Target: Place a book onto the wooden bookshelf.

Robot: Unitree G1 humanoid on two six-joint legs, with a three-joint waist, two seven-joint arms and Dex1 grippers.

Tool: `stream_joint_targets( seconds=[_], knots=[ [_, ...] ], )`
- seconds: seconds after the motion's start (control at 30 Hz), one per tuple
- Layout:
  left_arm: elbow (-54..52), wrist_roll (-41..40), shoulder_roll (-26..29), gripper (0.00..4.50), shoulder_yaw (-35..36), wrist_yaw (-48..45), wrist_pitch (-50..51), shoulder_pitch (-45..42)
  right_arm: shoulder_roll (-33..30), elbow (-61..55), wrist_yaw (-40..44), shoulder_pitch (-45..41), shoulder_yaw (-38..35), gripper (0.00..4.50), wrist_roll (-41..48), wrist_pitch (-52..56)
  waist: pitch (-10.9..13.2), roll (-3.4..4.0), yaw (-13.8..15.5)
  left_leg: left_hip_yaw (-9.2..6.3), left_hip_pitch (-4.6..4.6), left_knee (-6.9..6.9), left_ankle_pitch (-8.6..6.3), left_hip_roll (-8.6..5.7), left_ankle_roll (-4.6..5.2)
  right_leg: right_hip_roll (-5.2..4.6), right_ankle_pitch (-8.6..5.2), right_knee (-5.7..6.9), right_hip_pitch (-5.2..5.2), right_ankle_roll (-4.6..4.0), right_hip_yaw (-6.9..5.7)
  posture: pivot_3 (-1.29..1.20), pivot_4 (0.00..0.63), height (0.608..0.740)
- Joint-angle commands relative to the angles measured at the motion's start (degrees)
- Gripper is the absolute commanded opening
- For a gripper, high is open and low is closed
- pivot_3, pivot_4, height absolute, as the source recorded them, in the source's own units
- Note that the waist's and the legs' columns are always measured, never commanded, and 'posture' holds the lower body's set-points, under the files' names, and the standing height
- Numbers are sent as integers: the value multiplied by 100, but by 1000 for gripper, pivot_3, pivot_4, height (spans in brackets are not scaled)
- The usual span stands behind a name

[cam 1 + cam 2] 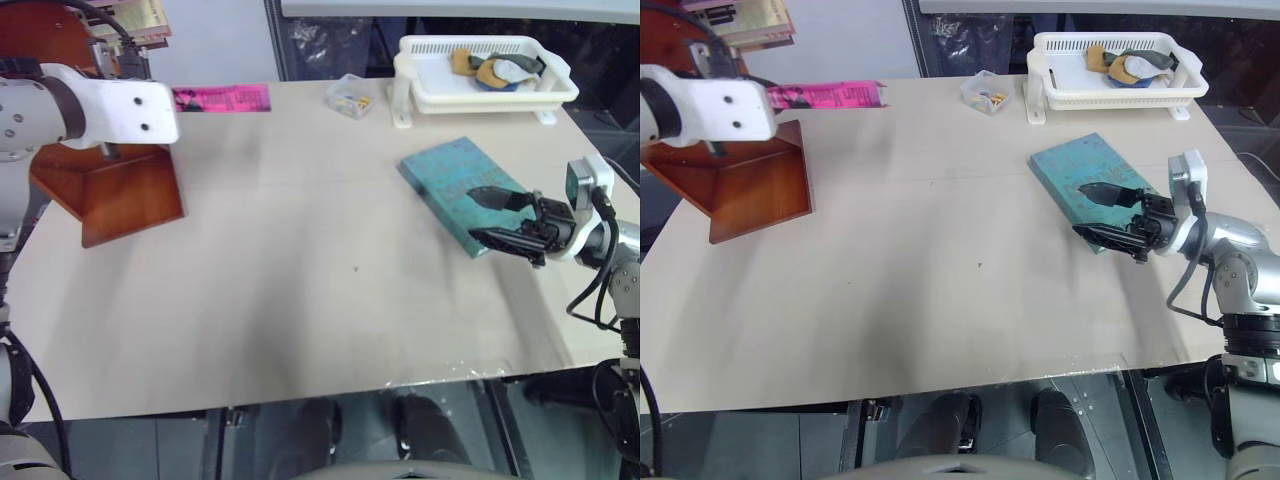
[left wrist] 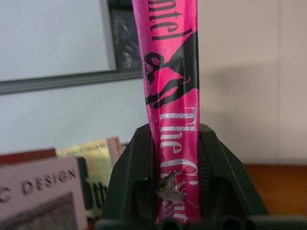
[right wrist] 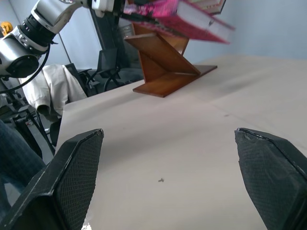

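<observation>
where the left gripper (image 2: pixel 178 191) clamps it, the book (image 2: pixel 170 72) reads "the".

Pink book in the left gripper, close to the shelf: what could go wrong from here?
1. The left gripper clamps the thick bright pink book by one end only, so the long free end may sag or twist out.
2. The reddish-brown wooden bookshelf has slanted boards and already holds other books; the pink book might catch on them or on a board edge.
3. The open right gripper hangs over the thinner teal book and may nudge it.
</observation>
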Motion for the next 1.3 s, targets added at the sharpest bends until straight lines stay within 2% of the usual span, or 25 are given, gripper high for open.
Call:
stream_joint_targets(
  seconds=[0.03,0.33,0.63,1.0,1.27,1.3],
  knots=[
    [289,3,384,576,383,41,-73,81,-22,-217,38,-204,-241,4500,176,-47,1,1,-8,1,0,0,0,0,1,0,0,1,-1,0,1,0,150,740],
    [703,7,581,576,475,257,-207,252,50,-328,4,-224,-217,4500,160,-71,1,1,-3,4,0,0,-4,-1,6,-2,0,4,-4,0,4,0,150,740],
    [1351,-397,580,576,836,450,-314,582,115,-162,23,-277,-164,4500,12,-241,2,3,-30,12,0,-1,-4,2,6,0,0,16,-16,0,14,0,150,740],
    [2326,-264,640,576,658,713,-915,81,139,-105,24,-207,-162,4500,-111,-361,2,2,-18,14,-1,0,-4,-1,7,-3,0,19,-18,0,14,0,150,740],
    [2826,81,604,4368,362,1051,-1289,-321,116,-135,-7,-159,-202,4500,-149,-387,3,1,-11,14,-1,2,-4,-1,7,-2,0,27,-21,0,14,0,150,740],
    [2866,113,604,4444,338,1055,-1298,-351,113,-145,-12,-149,-209,4500,-144,-387,3,1,-10,14,-1,2,-4,-1,7,-2,0,27,-20,0,14,0,150,740]
  ],
)
